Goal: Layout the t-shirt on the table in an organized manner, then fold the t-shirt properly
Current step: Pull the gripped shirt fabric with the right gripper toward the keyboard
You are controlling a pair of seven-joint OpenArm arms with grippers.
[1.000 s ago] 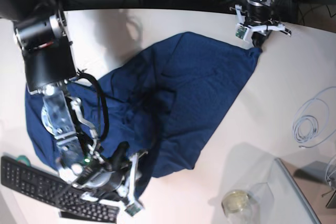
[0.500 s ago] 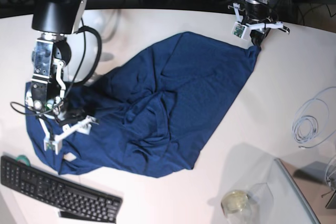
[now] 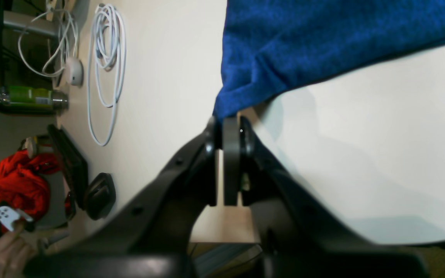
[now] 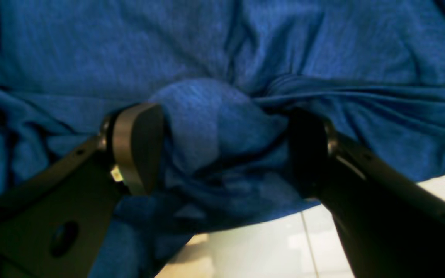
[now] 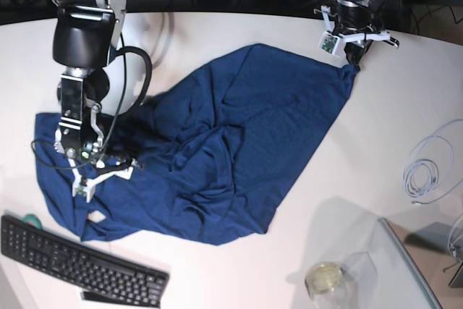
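The navy t-shirt lies spread and wrinkled across the white table, with folds bunched near its middle. At the far right corner my left gripper is shut on the shirt's corner; the left wrist view shows that gripper with its fingers pressed together on the t-shirt's tip. My right gripper is down on the shirt's left part. In the right wrist view this gripper stands open, fingers wide apart, with a hump of the t-shirt's cloth between them.
A black keyboard lies at the near left edge, just below the shirt. A coiled white cable lies at the right, and a glass jar and a clear box stand at the near right.
My right arm has swung from beside the keyboard up onto the shirt's left part, and its jaws have widened. The left gripper has kept still on the corner.
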